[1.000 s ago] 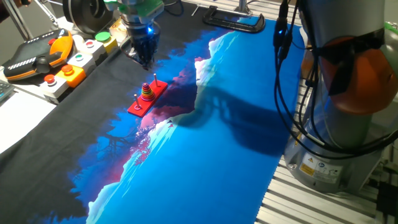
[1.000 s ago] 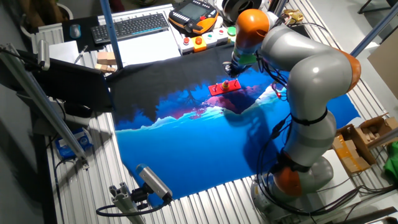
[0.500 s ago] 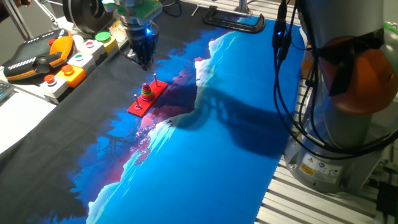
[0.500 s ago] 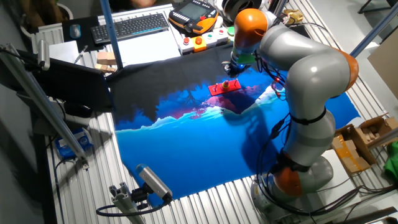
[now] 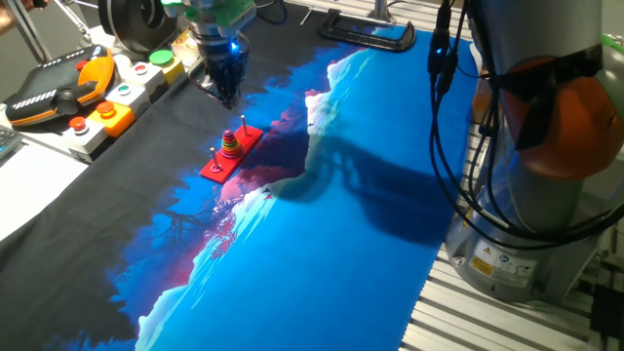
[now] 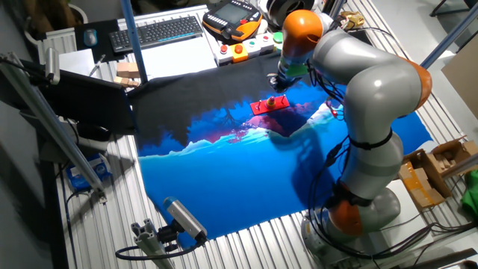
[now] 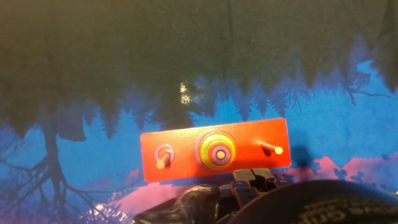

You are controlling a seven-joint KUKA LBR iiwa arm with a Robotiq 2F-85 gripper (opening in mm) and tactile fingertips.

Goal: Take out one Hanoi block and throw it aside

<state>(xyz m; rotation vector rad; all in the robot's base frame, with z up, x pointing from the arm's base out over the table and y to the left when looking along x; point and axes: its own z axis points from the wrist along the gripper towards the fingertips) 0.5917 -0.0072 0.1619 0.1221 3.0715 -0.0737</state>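
Note:
A red Hanoi base (image 5: 230,156) lies on the cloth, with a stack of coloured rings (image 5: 230,142) on its middle peg. In the hand view the ring stack (image 7: 215,150) sits between a peg with one small ring and a bare peg on the base (image 7: 186,146). The base also shows in the other fixed view (image 6: 269,104). My gripper (image 5: 227,90) hangs above the black cloth, behind the base and apart from it. Its fingers point down and look closed together with nothing between them. It also shows in the other fixed view (image 6: 281,81) and at the bottom edge of the hand view (image 7: 254,178).
A blue and black printed cloth (image 5: 341,214) covers the table. A button box (image 5: 112,97) and an orange teach pendant (image 5: 58,88) stand at the back left. A keyboard (image 6: 157,31) lies beyond the cloth. The arm's base (image 5: 546,146) stands at the right.
The gripper has shifted only very slightly above the black cloth. The base and rings have not moved.

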